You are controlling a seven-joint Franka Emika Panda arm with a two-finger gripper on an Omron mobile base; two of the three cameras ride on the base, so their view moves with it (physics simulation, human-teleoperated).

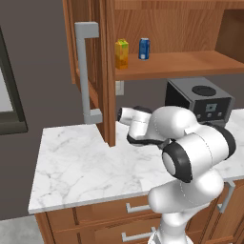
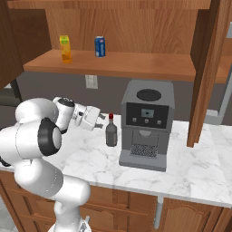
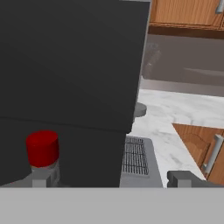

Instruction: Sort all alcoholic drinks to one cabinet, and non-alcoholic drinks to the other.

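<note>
Grey bottle (image 2: 111, 133) stands just ahead of the spread fingers (image 2: 98, 118).

Juice carton (image 2: 66, 48) and soda can (image 2: 100, 46) stand apart on the cabinet shelf (image 2: 136, 65), carton to the left. On the worktop (image 2: 195, 167) below, the bottle (image 2: 111, 131) stands just left of the coffee machine (image 2: 146, 124). The gripper (image 2: 97, 118) sits just left of the bottle.

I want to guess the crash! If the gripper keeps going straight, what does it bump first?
Probably the bottle: the open gripper points right at it, its red cap low over the left fingertip in the hand view. The coffee machine stands just behind.
</note>
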